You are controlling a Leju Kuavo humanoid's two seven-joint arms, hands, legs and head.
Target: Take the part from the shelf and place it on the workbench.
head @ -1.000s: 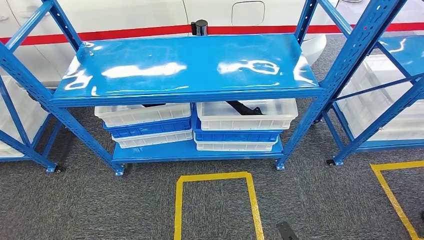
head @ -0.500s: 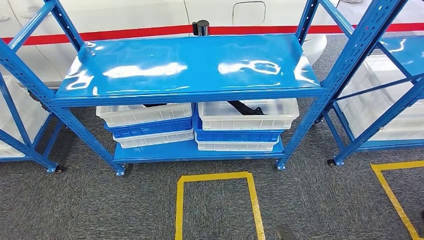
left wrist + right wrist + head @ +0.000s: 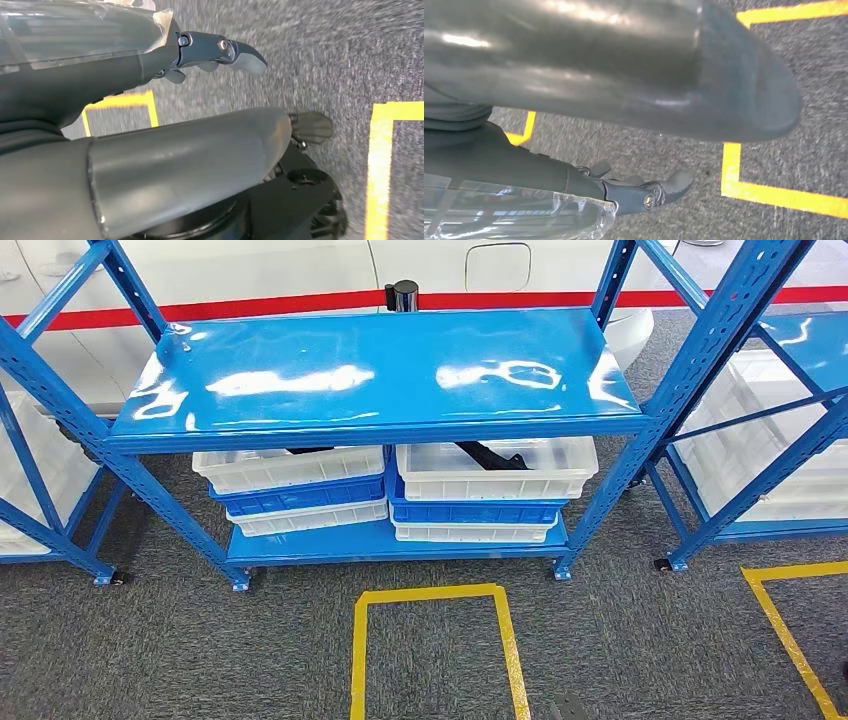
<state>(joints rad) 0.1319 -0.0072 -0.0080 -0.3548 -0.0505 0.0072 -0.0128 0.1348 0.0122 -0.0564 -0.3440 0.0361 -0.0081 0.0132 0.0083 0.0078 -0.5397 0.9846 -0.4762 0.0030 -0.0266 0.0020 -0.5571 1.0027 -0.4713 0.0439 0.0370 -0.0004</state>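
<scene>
Standing before the blue shelf (image 3: 370,375), I see the dark part (image 3: 490,455) lying in the upper white bin (image 3: 495,472) on the lower level, tucked under the top board. My left hand (image 3: 220,52) and right hand (image 3: 644,192) hang over the carpet, fingers loosely apart, holding nothing. Reaching in, I judge my arm could strike the top board's edge, or drag the stacked bin forward.

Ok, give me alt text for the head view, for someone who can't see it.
A blue metal shelf stands on grey carpet, its glossy top bare. On its lower level sit two stacks of white and blue bins; a black part lies in the top right bin. A yellow tape rectangle marks the floor in front.
</scene>
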